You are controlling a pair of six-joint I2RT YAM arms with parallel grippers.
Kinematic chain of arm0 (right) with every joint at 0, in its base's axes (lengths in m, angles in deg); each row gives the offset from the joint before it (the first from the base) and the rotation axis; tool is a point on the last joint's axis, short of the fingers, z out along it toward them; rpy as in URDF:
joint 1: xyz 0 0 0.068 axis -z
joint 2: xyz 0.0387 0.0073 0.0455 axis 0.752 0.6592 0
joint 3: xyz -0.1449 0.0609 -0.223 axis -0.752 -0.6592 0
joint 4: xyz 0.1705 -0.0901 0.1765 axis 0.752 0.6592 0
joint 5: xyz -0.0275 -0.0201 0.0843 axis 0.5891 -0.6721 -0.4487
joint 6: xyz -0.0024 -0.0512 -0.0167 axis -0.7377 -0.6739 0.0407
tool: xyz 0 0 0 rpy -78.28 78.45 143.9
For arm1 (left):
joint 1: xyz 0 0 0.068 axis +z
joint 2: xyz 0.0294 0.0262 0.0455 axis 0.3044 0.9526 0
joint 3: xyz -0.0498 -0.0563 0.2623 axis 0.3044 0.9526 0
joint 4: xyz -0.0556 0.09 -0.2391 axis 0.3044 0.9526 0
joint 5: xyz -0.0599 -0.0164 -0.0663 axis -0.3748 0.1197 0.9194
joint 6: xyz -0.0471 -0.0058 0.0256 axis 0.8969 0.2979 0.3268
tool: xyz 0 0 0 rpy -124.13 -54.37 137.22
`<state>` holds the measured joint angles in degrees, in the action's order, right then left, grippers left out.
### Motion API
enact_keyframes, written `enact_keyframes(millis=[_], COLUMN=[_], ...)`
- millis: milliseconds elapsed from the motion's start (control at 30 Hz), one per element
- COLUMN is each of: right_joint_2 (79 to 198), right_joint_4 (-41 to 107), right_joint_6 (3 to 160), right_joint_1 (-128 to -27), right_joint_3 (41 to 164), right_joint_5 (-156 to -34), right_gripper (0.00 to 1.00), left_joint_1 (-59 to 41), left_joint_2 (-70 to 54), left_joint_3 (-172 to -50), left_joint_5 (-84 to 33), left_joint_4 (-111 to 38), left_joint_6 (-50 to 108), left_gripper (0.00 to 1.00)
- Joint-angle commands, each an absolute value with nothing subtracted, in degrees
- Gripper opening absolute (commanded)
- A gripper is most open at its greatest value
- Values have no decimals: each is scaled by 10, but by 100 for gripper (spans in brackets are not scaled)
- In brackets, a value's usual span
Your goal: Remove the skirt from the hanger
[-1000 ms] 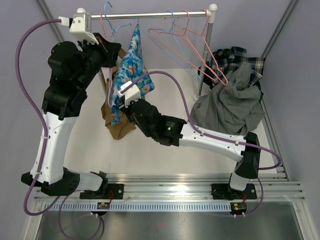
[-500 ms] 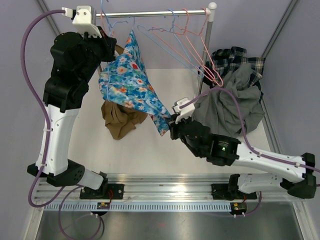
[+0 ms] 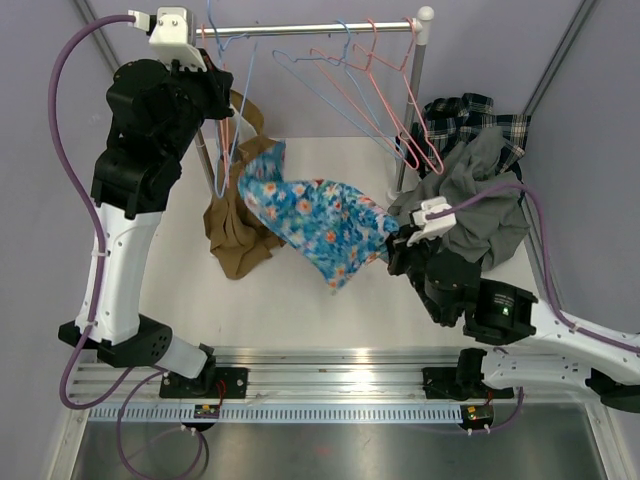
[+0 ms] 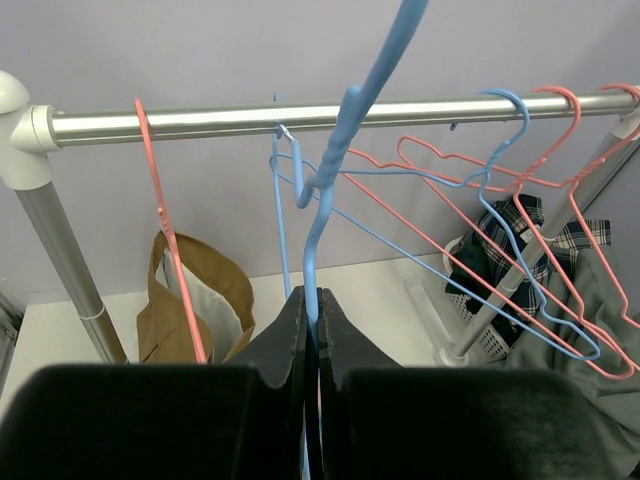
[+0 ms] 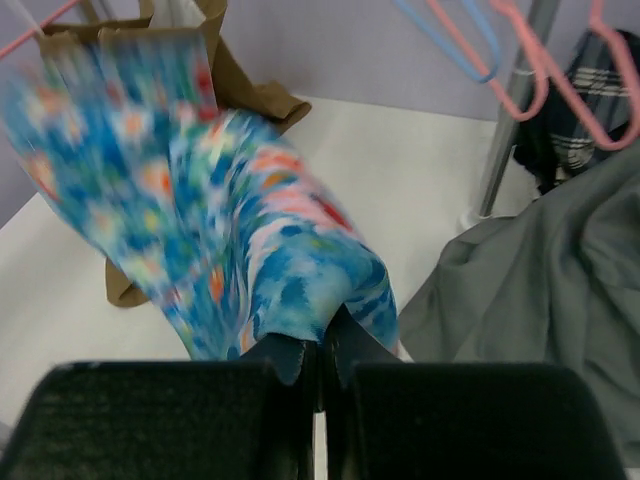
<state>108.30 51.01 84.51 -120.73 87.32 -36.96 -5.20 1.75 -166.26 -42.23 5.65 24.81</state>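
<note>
From above, the left pincer [image 3: 232, 108] sits high at the far-left corner of the worktop [image 3: 300, 310], beside the rail [image 3: 310, 28] and against a blue hanger [image 3: 246, 80]. The skirt [image 3: 320, 220] is stretched over the worktop's middle, from just beside that hanger toward the right edge, where the right pincer [image 3: 393, 243] has its end. I cannot tell whether its upper end is free of the hanger. A bag [image 3: 235, 240] stands below the hanger, and a grey heap [image 3: 470, 200] lies near the right edge.

The left wrist view shows the left pincer clenched on the hanger's wire, whose hook is held up off the rail.

The right wrist view shows the right pincer clenched on a small fold of the blurred skirt, with the heap just beside it.

The risks, as I judge them:
- **Snag:** if the cloth catches on the hanger, more pulling could drag the wire out of the left pincer.
- **Slip:** the narrow fold could slip free.
- **Heap:** the right arm could plough into the heap.
</note>
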Motion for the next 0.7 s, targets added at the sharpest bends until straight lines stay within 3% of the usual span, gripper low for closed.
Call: enact_keyframes(millis=[0,167,267,333,467,667], right_joint_2=[1029,1013,1064,1104,1157,1273], right_joint_4=[447,333,335,388,471,453], right_joint_6=[785,595,511,535,554,569], right_joint_1=[-1211,-1211,-1183,-1138,-915,-680], right_joint_3=[875,903,975,1060,1158,1284], right_joint_5=[-274,-249,-262,-318,-435,-545], right_gripper=[0,0,0,0,0,0], left_joint_1=[-50,-51,-58,-64,-65,-65], left_joint_2=[-5,-30,-50,-61,-83,-106], left_joint_3=[-1662,-1627,-1585,-1558,-1507,-1470], left_joint_5=[-431,-408,-399,-396,-392,-375], left_joint_4=[-1,-6,-15,-27,-37,-43], left_joint_6=[243,264,271,275,280,276], left_gripper=[0,0,0,0,0,0])
